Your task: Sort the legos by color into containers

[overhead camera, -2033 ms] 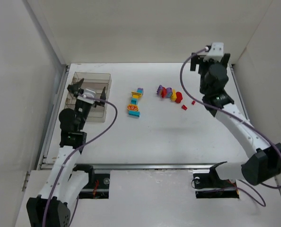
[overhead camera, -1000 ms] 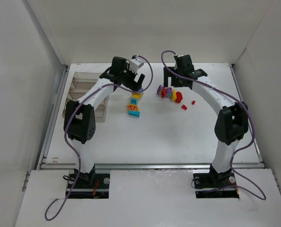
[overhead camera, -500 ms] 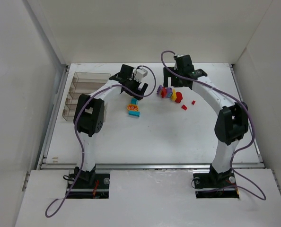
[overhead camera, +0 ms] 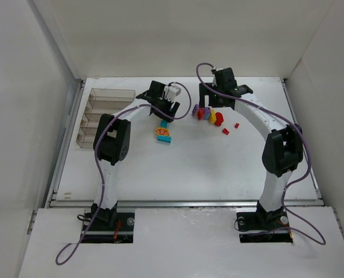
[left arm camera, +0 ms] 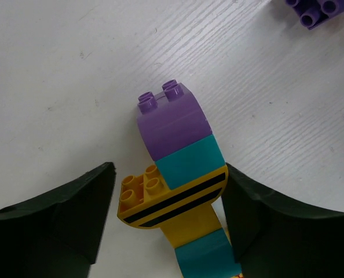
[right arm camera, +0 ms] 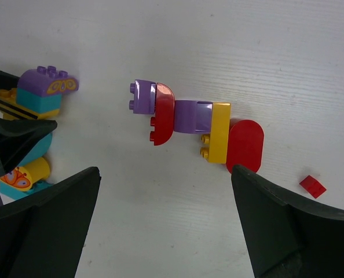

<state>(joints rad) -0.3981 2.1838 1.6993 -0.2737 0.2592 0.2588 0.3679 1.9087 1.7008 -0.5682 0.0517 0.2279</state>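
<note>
My left gripper (left arm camera: pixel 169 174) is open and straddles a snapped cluster (left arm camera: pixel 175 150) of purple, cyan and black-striped yellow bricks lying on the table. Its right finger (left arm camera: pixel 247 202) is at the cluster's edge and its left finger (left arm camera: pixel 85 202) stands apart. In the top view this gripper (overhead camera: pixel 167 112) covers the cluster. My right gripper (right arm camera: pixel 165 174) is open wide and empty, hovering near a row (right arm camera: pixel 195 121) of purple, red and yellow bricks (overhead camera: pixel 208 114). The clear four-compartment tray (overhead camera: pixel 111 92) sits at the far left.
An orange and cyan cluster (overhead camera: pixel 163 134) lies just in front of the left gripper and also shows in the right wrist view (right arm camera: pixel 27 174). Two small red bricks (overhead camera: pixel 236 125) (overhead camera: pixel 224 131) lie right of the row, one showing in the right wrist view (right arm camera: pixel 312 186). White walls enclose the table.
The left arm swung from the tray to the purple-cyan-yellow cluster. The right arm swung from the back right to the red-purple-yellow row. In the last half second both barely moved.
</note>
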